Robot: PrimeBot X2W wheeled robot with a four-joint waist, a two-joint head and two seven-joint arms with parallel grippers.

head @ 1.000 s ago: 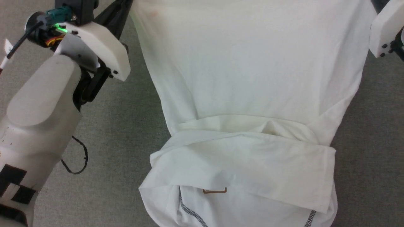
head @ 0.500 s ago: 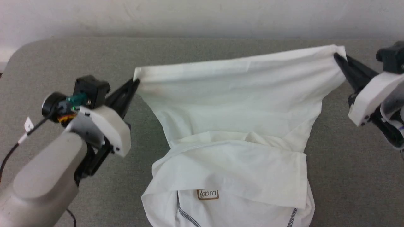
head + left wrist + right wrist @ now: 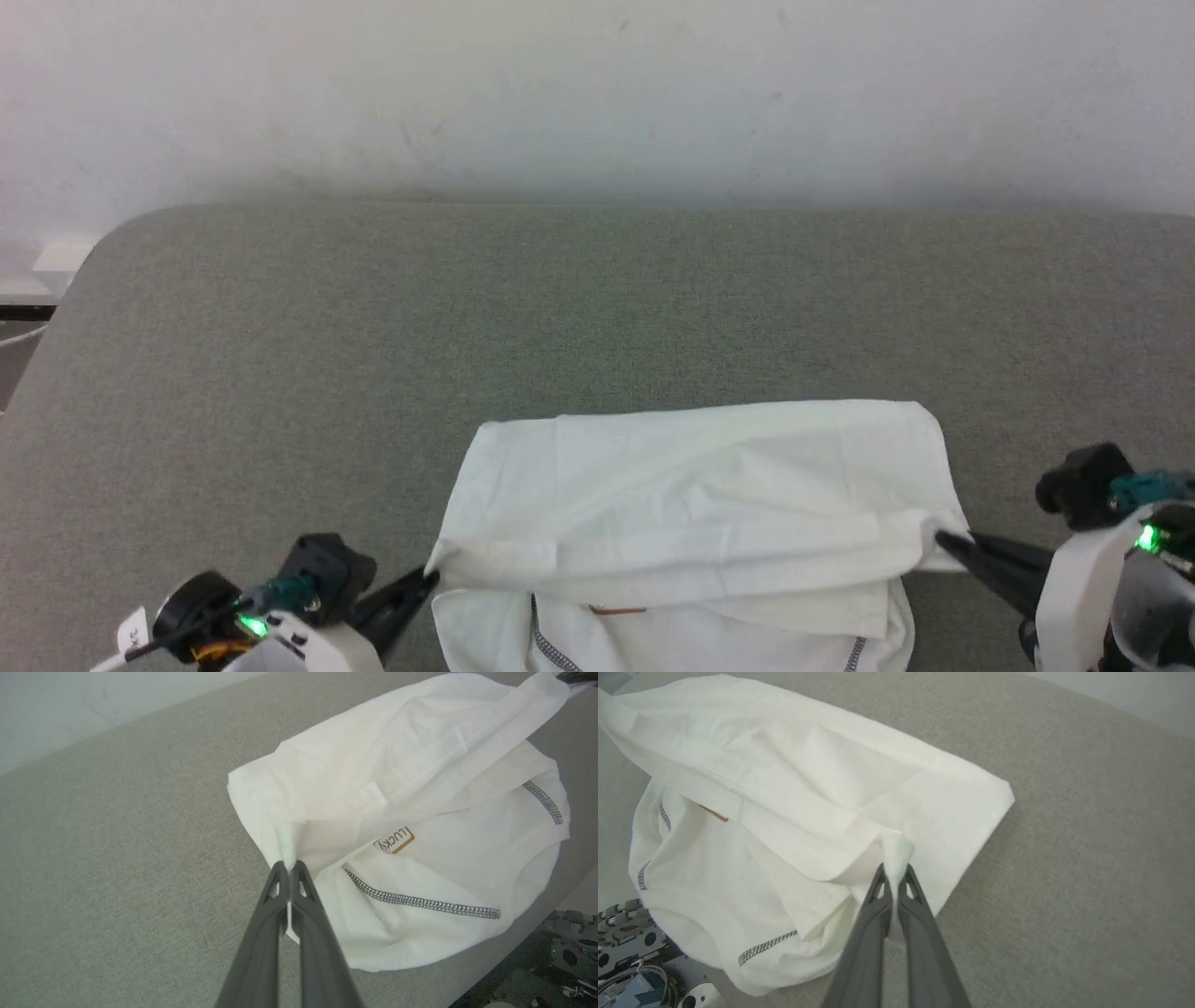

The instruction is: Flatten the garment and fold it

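the left gripper [image 3: 289, 868] has its two dark fingers pressed together on a corner of the white t-shirt [image 3: 420, 788]; the pinched fabric rises just past the fingertips, and the "lucky" patch [image 3: 395, 840] and a line of dark zigzag stitching [image 3: 420, 900] sit just to their right in the left wrist view. the right gripper [image 3: 893, 872] is clamped the same way on the opposite corner of that folded-over edge, with the bulk of the shirt spreading to the left of its fingers. the shirt lies between the two grippers on the grey fabric surface [image 3: 560, 308], its doubled layer reaching beyond their tips toward the pale wall [image 3: 597, 93].
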